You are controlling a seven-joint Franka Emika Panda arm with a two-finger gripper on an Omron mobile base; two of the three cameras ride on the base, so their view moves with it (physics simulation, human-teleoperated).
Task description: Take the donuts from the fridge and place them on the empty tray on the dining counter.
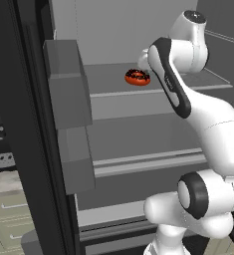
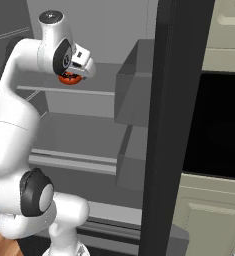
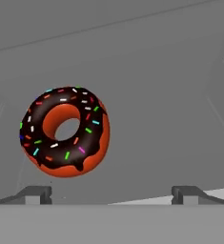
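Donut [image 1: 137,77] on upper fridge shelf [image 1: 198,79] at upper centre of left base view, just left of the arm, door bins [image 1: 67,84] stacked at frame left; in hand view sits left of centre, above the fingertips [image 3: 35,194].

A black built-in oven [image 2: 221,125] is set into cream cabinetry [image 2: 209,220] on the right. Cream drawers [image 1: 6,219] under a pale marble top [image 1: 4,180] are seen at the left. Wooden flooring [image 2: 4,245] is glimpsed below.
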